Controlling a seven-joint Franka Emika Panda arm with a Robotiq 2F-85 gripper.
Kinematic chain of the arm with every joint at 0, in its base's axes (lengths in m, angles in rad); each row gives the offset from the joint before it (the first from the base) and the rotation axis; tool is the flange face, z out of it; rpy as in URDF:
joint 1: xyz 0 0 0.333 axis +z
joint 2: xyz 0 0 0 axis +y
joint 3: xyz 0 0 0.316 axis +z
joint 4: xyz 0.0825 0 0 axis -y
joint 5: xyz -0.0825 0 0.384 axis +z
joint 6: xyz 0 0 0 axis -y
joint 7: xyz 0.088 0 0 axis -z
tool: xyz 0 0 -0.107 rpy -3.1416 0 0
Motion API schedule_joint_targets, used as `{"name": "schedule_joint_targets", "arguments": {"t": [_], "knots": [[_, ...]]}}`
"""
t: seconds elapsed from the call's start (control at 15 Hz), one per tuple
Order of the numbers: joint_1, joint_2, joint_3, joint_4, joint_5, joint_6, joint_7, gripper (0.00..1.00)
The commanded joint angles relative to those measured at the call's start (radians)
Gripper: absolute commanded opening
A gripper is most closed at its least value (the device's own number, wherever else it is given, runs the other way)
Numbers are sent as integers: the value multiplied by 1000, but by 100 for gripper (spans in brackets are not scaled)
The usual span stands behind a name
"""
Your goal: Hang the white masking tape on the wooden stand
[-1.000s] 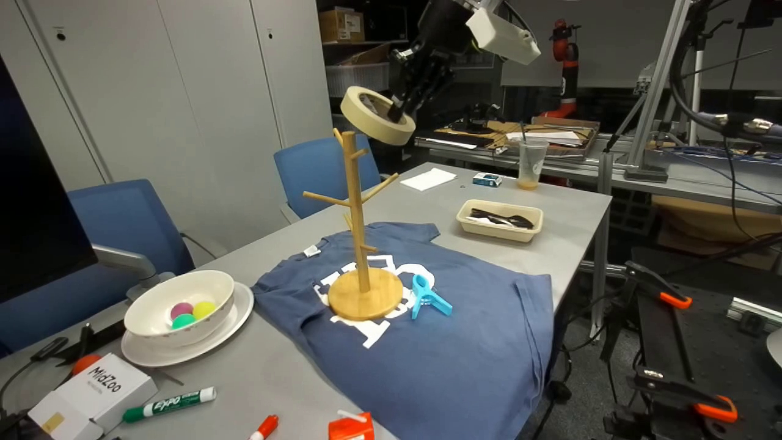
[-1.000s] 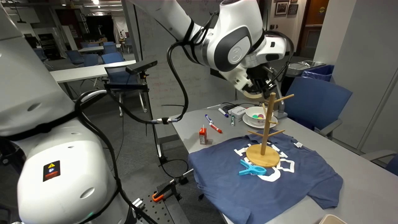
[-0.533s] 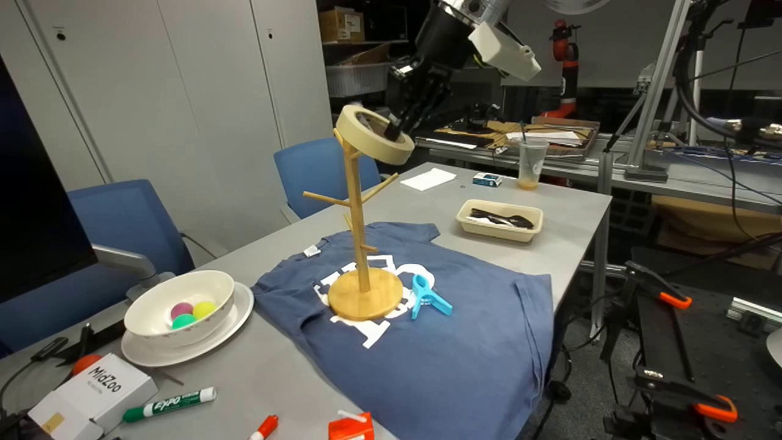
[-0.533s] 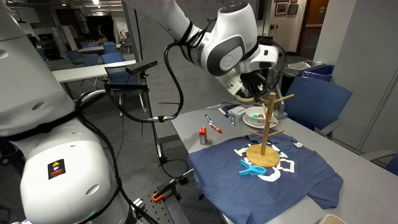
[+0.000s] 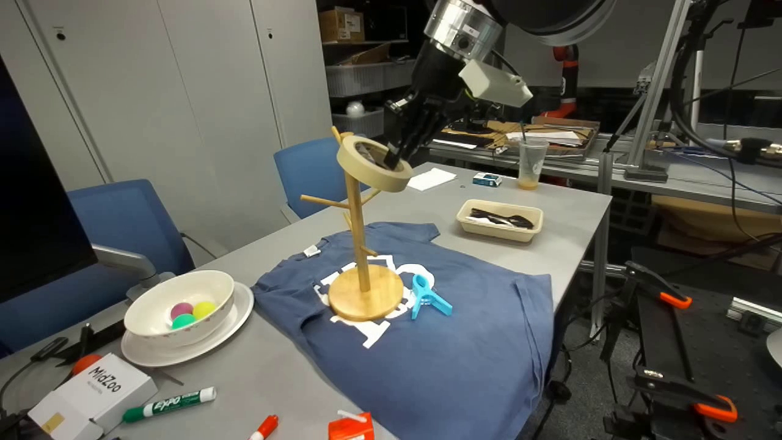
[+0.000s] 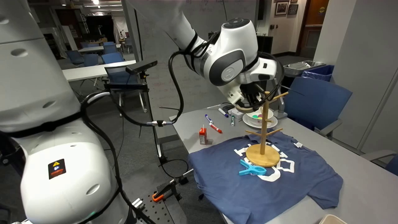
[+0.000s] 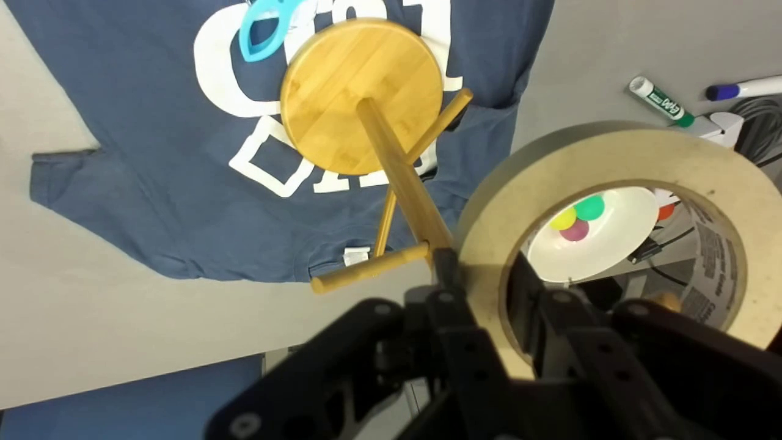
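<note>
White masking tape point(image 5: 374, 174): up near the top of the wooden stand point(image 5: 360, 244), tilted, lapping across its upper part in an exterior view; whether roll and wood touch, I can't tell from here.

Gripper point(image 7: 486, 278): the jaws pinch the ring's wall, one finger point(image 7: 523, 293) inside the hole, its mate outside.

Heft and feel: light and stiff, I'd guess, dry and papery rather than slippery; the core point(image 7: 712, 263), probably card (there's print on its inner face), should take a firm squeeze unharmed.

Best hold: right there on the wall, to my mind, since the far side of the hole is left free for one of the pegs point(image 7: 369, 267). Gripped at one edge only, though, the roll may swivel if its rim knocks wood.

Wooden tip point(image 7: 666, 300): shows within the hole in the wrist view, likely an upper peg; I can't tell whether it is threaded or merely beyond.

Round base point(image 5: 366, 304): sits on a blue T-shirt point(image 5: 452, 348), a blue clip point(image 5: 426, 297) just beside it. Tall and thin as the stand is, it will probably rock if shoved sideways, so a gentle push suits.

Letting go: best saved, I think, until the rim bears on a peg.
</note>
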Motion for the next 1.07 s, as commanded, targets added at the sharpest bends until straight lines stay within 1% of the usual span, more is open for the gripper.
{"name": "schedule_joint_targets", "arguments": {"t": [0.0, 0.13, 0.27, 0.33, 0.4, 0.53, 0.6, 0.87, 1.0], "knots": [[10, 32, 1, 17, 43, 31, -31, 6], [6, 37, 1, 18, 33, 40, -23, 6], [-13, 36, 13, 14, -2, 49, 0, 6], [-16, 35, 12, 13, -14, 48, 8, 47], [-18, 36, 12, 12, -18, 49, 11, 48], [-21, 41, 10, 11, -27, 48, 14, 62], [-23, 42, 10, 9, -32, 47, 15, 71], [-25, 48, 9, 9, -32, 44, 14, 99], [-25, 46, 9, 14, -18, 12, -2, 100]]}}
